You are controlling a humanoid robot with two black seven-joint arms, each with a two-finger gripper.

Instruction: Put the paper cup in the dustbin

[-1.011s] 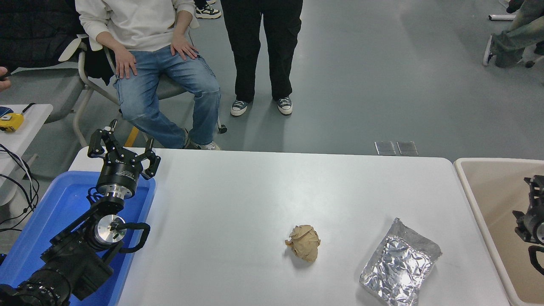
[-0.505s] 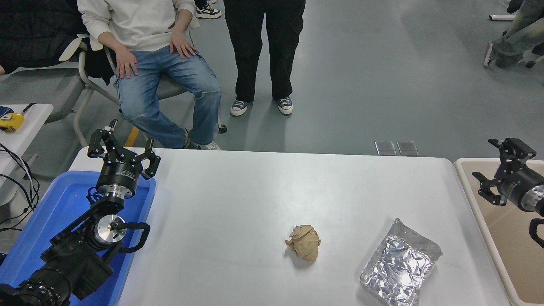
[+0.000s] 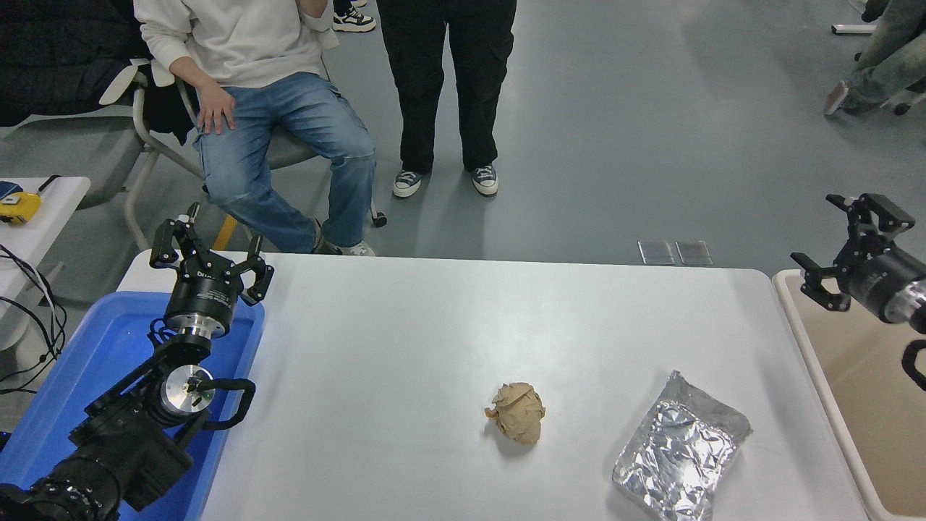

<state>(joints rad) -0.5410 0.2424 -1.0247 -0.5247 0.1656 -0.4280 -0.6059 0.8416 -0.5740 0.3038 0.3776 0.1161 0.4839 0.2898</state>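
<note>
The paper cup is out of view. The beige dustbin (image 3: 861, 376) stands at the table's right edge, only partly in view. My right gripper (image 3: 843, 242) is open and empty, raised above the dustbin's far-left rim and pointing up and to the left. My left gripper (image 3: 210, 257) is open and empty, parked at the lower left over the far end of the blue tray.
A crumpled brown paper ball (image 3: 519, 412) lies mid-table. A silver foil bag (image 3: 678, 450) lies at the front right. A blue plastic tray (image 3: 79, 376) sits at the left under my left arm. One person sits and one stands beyond the table's far side.
My right gripper has risen from lower above the dustbin at the right edge and moved up and left above its rim. The seated person lifted one hand. The left arm has not moved.
</note>
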